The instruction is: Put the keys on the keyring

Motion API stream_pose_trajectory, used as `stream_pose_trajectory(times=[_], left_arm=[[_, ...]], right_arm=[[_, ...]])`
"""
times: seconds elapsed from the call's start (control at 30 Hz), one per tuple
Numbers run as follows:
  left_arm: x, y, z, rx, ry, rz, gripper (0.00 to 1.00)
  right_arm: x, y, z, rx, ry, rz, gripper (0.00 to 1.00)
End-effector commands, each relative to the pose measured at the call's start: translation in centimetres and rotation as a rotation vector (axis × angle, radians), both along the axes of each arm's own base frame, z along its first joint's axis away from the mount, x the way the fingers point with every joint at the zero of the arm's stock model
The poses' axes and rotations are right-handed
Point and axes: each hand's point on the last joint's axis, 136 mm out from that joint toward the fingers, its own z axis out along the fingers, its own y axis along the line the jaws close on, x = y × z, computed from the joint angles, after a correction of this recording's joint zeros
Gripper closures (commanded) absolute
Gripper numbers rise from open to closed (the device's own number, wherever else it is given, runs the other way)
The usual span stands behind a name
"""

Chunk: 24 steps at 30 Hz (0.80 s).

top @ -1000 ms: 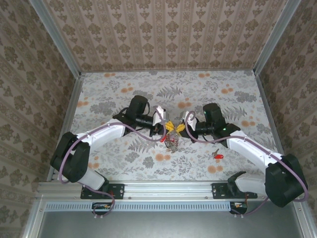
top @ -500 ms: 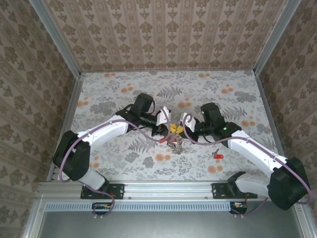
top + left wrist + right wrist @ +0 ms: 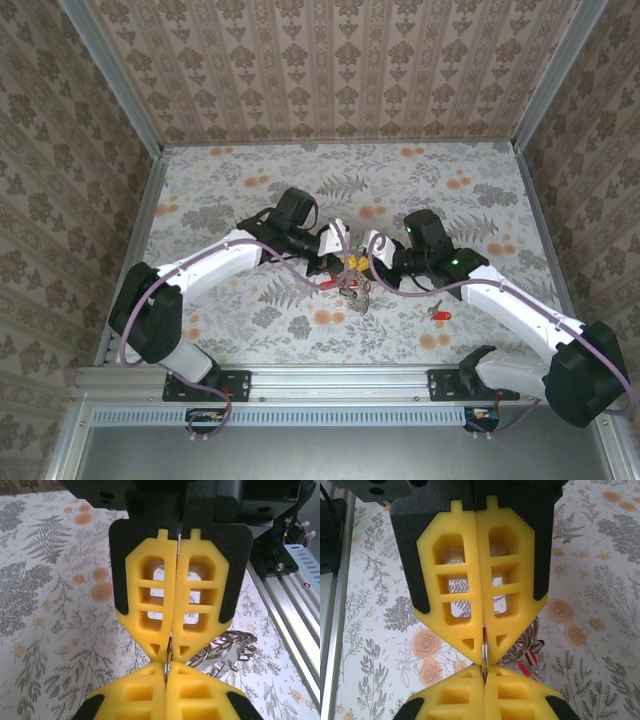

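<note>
Evidently the left gripper (image 3: 171, 650) and right gripper (image 3: 483, 640) both pinch the keyring (image 3: 483, 656), edge-on between them; 1 loose red key (image 3: 438, 314) lies right of the keyring (nearer the right arm).

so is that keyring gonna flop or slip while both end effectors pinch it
Likely stiff: the keyring reads as a thin straight metal edge between the right end effector and left end effector. Smooth metal may pivot in that narrow pinch. The keys hanging below could swing.
</note>
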Motion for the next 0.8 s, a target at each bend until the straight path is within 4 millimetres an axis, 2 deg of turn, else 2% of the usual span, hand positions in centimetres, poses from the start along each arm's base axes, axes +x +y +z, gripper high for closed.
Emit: stream_pose_trajectory(times=[0.0,0.1,0.17,0.33,0.53,0.77], left_arm=[[0.0,0.3,1.0,-0.076,0.014,0.008,1.0],[0.2,0.2,2.7,-0.19,0.011,0.01,1.0],[0.2,0.1,3.4,-0.236,0.015,-0.003,1.0],[0.1,0.0,3.9,-0.26,0.024,-0.025,1.0],[0.1,0.1,3.8,-0.26,0.026,-0.024,1.0],[0.2,0.2,3.9,-0.258,0.018,-0.013,1.0]], right_arm=[[0.2,-0.1,2.6,0.072,-0.1,0.011,0.88],[0.6,-0.6,1.4,0.126,-0.04,-0.013,0.81],[0.1,-0.4,0.9,0.158,0.014,0.02,0.81],[0.3,0.0,0.1,0.19,0.055,0.017,0.82],[0.5,-0.2,0.4,0.189,0.044,0.003,0.82],[0.7,-1.5,1.7,0.165,-0.022,-0.068,0.8]])
